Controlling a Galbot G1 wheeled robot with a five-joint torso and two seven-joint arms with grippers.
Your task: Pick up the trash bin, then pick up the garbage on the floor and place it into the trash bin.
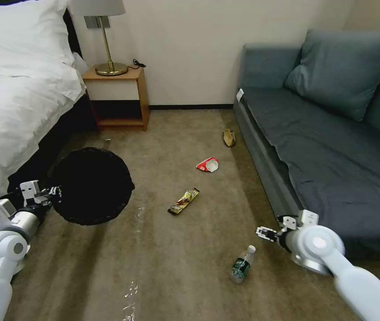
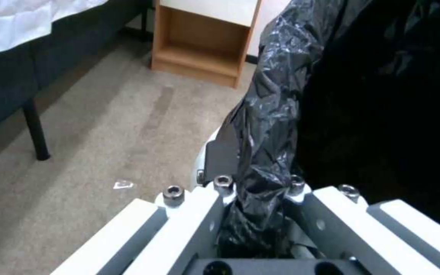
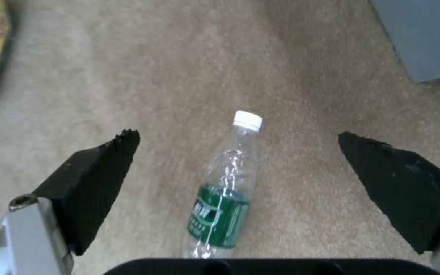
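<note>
1. Clear plastic bottle, green label, white cap, lies flat on the carpet in front of the sofa. In the head view its cap end points up toward the sofa side and its base toward the robot.
2. Right gripper hovers above the bottle with its fingers spread wide, holding nothing. In the right wrist view the bottle sits between the two black pads, not touching either. Its long axis runs roughly across the line between the pads, so closing should catch the body, probably near the label.
3. Key relation: the bottle is below and just ahead of the right gripper, well apart from the left one. Judgement: it's the right arm's pick, and a straight descent is needed first.
4. Left gripper is clamped on the trash bin, pinching the black bag liner at the rim; the left wrist view shows liner bunched between the fingers. The bin is held up by the bed, opening facing the head camera.
5. Other litter on the carpet: snack wrapper, red-and-white packet, banana peel by the sofa base.
</note>
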